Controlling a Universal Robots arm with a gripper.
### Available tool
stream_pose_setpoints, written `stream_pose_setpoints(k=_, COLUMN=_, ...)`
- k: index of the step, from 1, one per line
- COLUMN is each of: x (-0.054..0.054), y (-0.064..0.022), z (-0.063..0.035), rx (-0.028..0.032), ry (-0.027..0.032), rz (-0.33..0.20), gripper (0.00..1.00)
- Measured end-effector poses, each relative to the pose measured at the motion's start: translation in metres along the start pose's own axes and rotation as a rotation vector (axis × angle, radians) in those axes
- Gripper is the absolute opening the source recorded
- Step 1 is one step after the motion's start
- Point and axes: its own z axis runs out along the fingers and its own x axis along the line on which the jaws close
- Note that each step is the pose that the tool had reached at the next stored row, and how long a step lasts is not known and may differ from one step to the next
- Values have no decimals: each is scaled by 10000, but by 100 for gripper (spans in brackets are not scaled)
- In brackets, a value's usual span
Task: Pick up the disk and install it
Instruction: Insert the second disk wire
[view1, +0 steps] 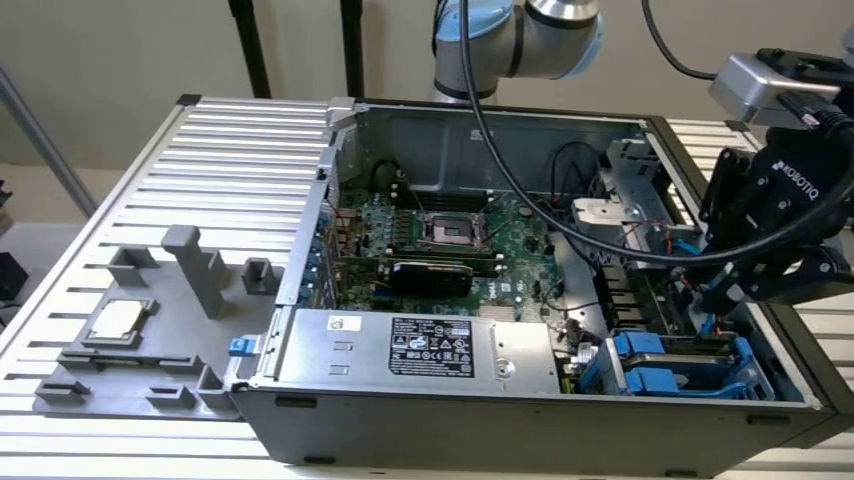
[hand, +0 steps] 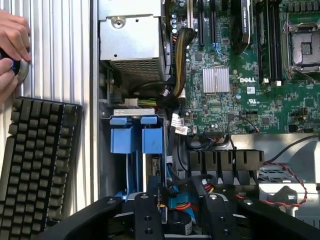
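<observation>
The disk (hand: 152, 141) stands on edge in the drive bay at the front corner of the open computer case, its bright blue carrier tabs facing up and a strip of its silver edge showing below them. In the exterior view the disk (view1: 667, 378) sits low at the right of the case. My gripper (hand: 180, 212) hovers just beside the bay with its black fingers (hand: 148, 212) spread apart. Blue connectors and cables inside the case show through the gap, and nothing is clamped. The gripper (view1: 734, 295) hangs over the case's right side.
The grey power supply box (view1: 414, 345) lies along the case's front wall beside the bay. The motherboard (view1: 441, 235) fills the case floor. A grey fixture with a small CPU chip (view1: 114, 320) is at the exterior view's left. A keyboard (hand: 35, 165) and a person's hand (hand: 12, 47) are outside the case.
</observation>
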Motion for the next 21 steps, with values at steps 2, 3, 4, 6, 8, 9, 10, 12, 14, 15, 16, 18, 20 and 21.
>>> stream_pose_setpoints(k=2, x=-12, y=-6, z=14, rx=-4, ry=101, rz=11, gripper=39)
stream_pose_setpoints(k=3, x=-18, y=-8, z=19, rx=-9, ry=157, rz=17, gripper=39)
stream_pose_setpoints(k=4, x=-23, y=-10, z=24, rx=-14, ry=210, rz=22, gripper=37)
stream_pose_setpoints(k=6, x=-34, y=-14, z=31, rx=-24, ry=308, rz=32, gripper=30)
stream_pose_setpoints(k=8, x=-42, y=-17, z=38, rx=-33, ry=402, rz=42, gripper=24)
stream_pose_setpoints(k=9, x=-45, y=-17, z=45, rx=-35, ry=440, rz=46, gripper=24)
stream_pose_setpoints(k=10, x=-46, y=-18, z=51, rx=-34, ry=462, rz=49, gripper=21)
stream_pose_setpoints(k=12, x=-47, y=-16, z=57, rx=-34, ry=474, rz=50, gripper=16)
stream_pose_setpoints(k=14, x=-46, y=21, z=61, rx=-32, ry=476, rz=48, gripper=16)
stream_pose_setpoints(k=15, x=-43, y=59, z=65, rx=-28, ry=474, rz=49, gripper=16)
stream_pose_setpoints(k=16, x=-41, y=97, z=70, rx=-17, ry=474, rz=50, gripper=16)
stream_pose_setpoints(k=18, x=-38, y=161, z=77, rx=6, ry=471, rz=48, gripper=16)
stream_pose_setpoints(k=20, x=-35, y=203, z=85, rx=109, ry=450, rz=47, gripper=16)
stream_pose_setpoints(k=21, x=-33, y=212, z=90, rx=233, ry=427, rz=49, gripper=16)
